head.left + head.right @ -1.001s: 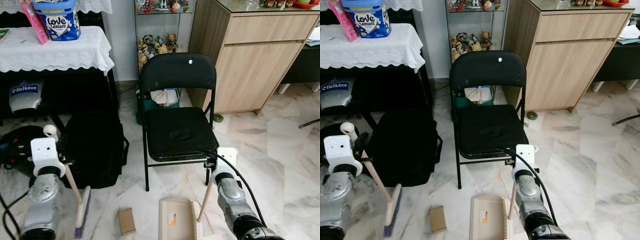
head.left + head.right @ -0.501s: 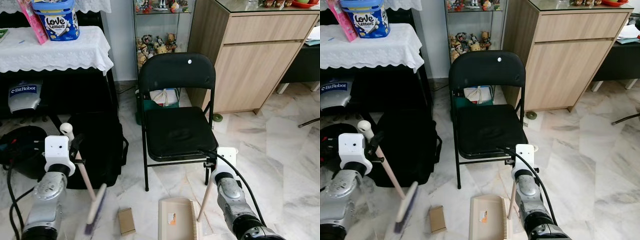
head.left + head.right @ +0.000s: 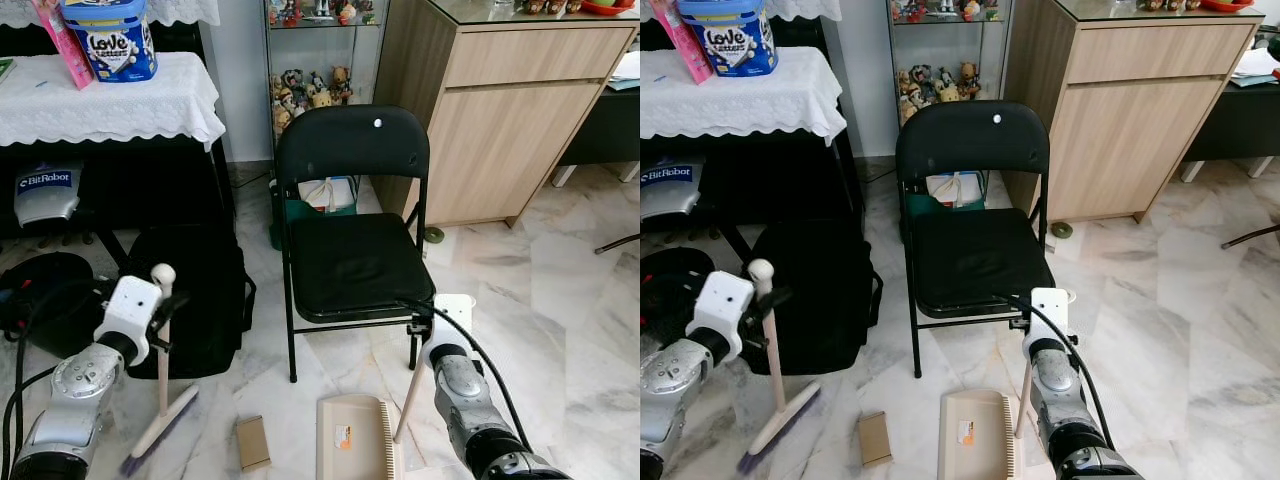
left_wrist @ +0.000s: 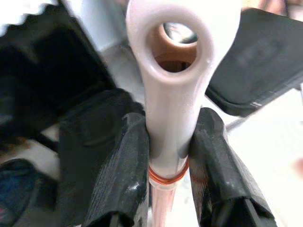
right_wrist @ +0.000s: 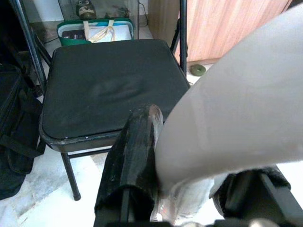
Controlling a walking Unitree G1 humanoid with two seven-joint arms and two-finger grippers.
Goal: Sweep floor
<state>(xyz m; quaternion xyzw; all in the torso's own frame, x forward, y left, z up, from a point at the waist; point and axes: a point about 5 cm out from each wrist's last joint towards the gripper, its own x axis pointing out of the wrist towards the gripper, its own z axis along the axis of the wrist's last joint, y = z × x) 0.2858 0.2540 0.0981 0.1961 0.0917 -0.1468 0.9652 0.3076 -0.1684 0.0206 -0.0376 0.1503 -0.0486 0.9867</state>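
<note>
Both claws gripping sweep tools over marble floor [image 3: 560,300], black folding chair [image 3: 352,230] centre frame

Left claw [image 4: 168,156] lower left, fingers [image 4: 125,175] clamped tight on the white handle top of the broom [image 3: 160,400]; broom stands near upright, bristle head on the floor at bottom left, beside a black bag [image 3: 200,290]. Right claw [image 5: 184,189] lower centre-right, closed on the handle of the beige dustpan [image 3: 352,438]; the pan lies flat on the floor at bottom centre, in front of the chair. Small brown box [image 3: 252,442] on the floor between broom head and dustpan, touching neither. Upper left: counter [image 3: 110,100] with white cloth carrying a blue tub [image 3: 115,38]. Wooden cabinet [image 3: 500,100] upper right
</note>
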